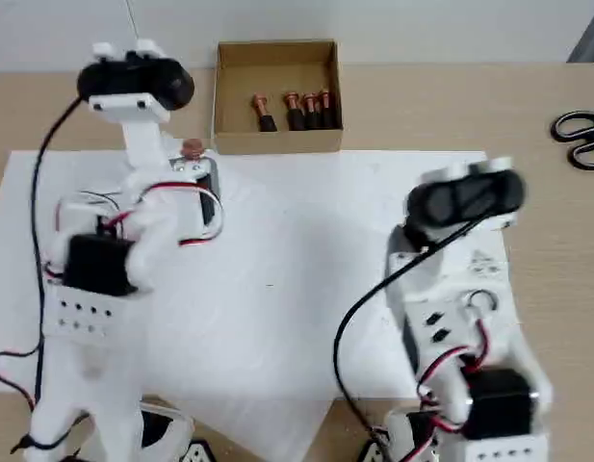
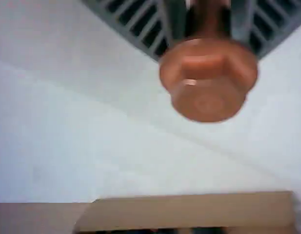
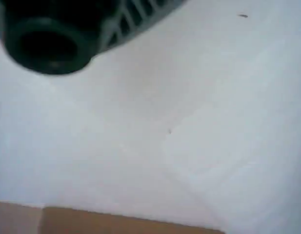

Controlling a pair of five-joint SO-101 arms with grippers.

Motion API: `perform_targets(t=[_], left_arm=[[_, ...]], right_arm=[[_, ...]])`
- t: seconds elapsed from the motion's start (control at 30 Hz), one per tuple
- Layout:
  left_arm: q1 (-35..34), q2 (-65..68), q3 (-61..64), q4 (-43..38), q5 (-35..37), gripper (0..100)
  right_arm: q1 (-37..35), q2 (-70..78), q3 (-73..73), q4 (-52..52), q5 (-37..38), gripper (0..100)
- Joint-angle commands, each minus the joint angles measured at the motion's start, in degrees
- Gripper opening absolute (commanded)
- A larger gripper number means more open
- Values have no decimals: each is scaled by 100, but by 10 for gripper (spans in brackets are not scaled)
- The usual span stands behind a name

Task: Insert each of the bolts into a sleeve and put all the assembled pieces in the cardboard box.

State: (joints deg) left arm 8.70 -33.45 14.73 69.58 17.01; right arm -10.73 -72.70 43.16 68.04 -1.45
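high view: left gripper [image 1: 193, 166] clamped on copper bolt [image 1: 192, 147] just beside cardboard box [image 1: 277, 142]; four assembled pieces [image 1: 297, 111] inside.
left wrist view: bolt gripped by shank, held off paper.
right wrist view: right gripper [image 3: 57, 17] clamped on black sleeve [image 3: 45, 46], bore exposed, likely for mating.

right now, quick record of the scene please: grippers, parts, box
left gripper: shut on a bolt, by the box's near left corner
right gripper: shut on a sleeve, above the sheet
box: far side of the table, four pieces inside
sheet: white, under both arms
other: scissors at the table's right edge
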Motion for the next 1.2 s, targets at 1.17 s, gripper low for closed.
perform_targets(t=[1.17], left_arm=[[2330,-844,2519,-4176,703,7]], right_arm=[[-1235,-3116,4299,-2527,193,4]])
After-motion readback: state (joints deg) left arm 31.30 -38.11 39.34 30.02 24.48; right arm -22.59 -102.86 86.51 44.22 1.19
